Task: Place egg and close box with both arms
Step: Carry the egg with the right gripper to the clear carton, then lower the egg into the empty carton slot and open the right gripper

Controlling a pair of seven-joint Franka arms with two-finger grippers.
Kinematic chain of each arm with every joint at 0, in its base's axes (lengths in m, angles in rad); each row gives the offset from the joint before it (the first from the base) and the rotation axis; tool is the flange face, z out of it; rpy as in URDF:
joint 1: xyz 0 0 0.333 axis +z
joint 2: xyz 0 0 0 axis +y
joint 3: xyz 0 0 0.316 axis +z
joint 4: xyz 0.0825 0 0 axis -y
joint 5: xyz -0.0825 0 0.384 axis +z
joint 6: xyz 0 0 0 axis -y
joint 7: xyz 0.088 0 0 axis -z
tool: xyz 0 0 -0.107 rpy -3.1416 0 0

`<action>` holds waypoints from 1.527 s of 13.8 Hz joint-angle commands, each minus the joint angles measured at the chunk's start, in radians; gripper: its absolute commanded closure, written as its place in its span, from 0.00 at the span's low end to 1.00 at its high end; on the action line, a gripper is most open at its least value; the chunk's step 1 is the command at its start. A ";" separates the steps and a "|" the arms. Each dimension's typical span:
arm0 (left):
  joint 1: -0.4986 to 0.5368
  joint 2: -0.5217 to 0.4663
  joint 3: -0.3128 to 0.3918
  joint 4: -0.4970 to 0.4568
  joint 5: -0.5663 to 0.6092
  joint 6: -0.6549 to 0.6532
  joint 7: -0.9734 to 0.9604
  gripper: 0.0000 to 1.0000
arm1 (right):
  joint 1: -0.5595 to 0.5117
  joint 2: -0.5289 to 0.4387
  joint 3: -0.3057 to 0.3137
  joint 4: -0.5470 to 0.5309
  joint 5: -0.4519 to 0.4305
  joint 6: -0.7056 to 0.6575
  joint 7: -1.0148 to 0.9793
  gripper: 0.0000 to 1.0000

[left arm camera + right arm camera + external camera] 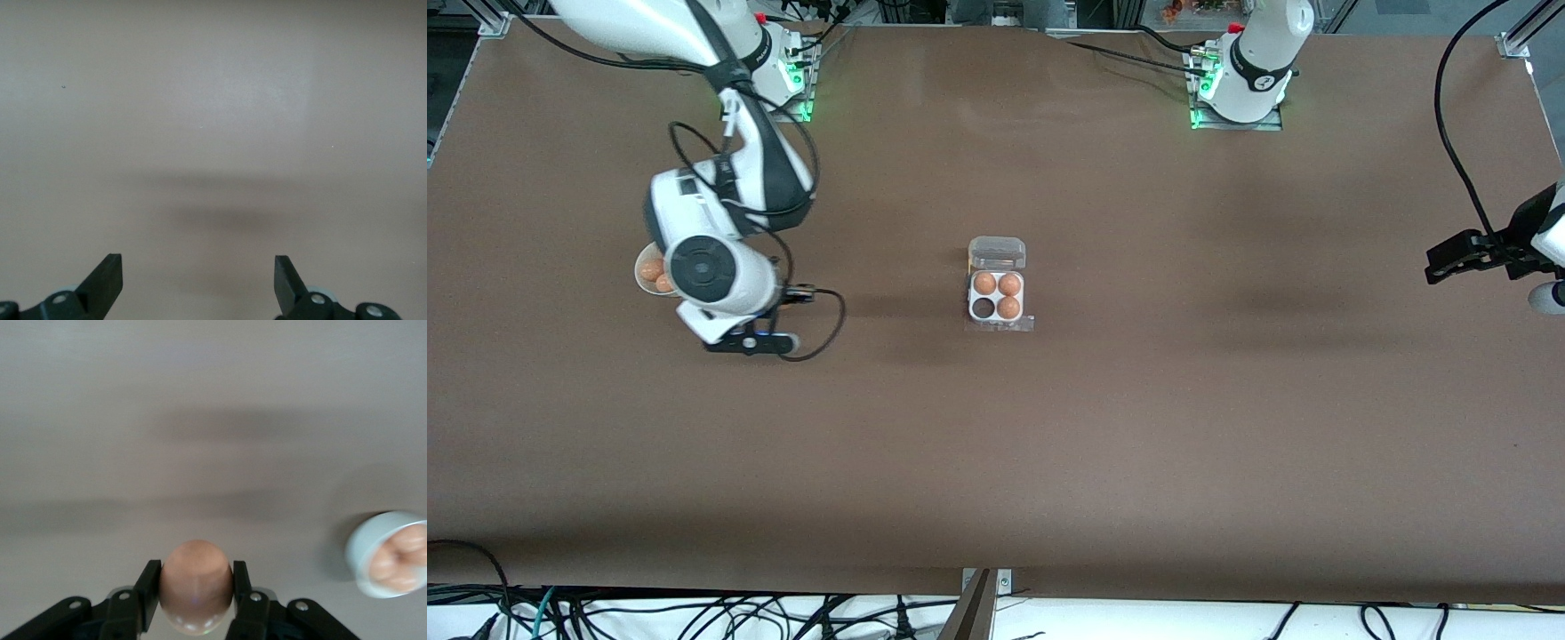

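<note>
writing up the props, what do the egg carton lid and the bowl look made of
Egg carton lid: looks like thin clear plastic, glossy; the brown table shows through it.
Bowl: smooth, opaque white with a pale sheen; ceramic or hard plastic, cannot tell which. It holds brown eggs.

Even overhead light, soft shadows on table [1049,444]; wrist views washed-out, bowl [390,553] blurred.

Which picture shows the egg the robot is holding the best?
The right wrist view: the egg fills the middle, pinched between the right gripper's fingers. In the front view the right arm hides it. The left wrist view shows only bare table and the open left gripper.
</note>
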 commanded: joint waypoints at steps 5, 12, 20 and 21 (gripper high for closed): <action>-0.001 0.011 -0.002 0.028 0.021 -0.015 -0.004 0.00 | 0.194 0.188 -0.004 0.255 0.127 -0.004 0.316 0.68; -0.005 0.011 -0.003 0.028 0.014 -0.015 -0.006 0.00 | 0.301 0.261 -0.004 0.333 0.217 0.142 0.460 0.68; -0.002 0.011 -0.003 0.028 0.017 -0.015 -0.006 0.00 | 0.345 0.324 -0.004 0.333 0.250 0.252 0.492 0.68; -0.002 0.011 -0.003 0.028 0.014 -0.015 -0.006 0.00 | 0.346 0.328 -0.004 0.333 0.250 0.257 0.495 0.68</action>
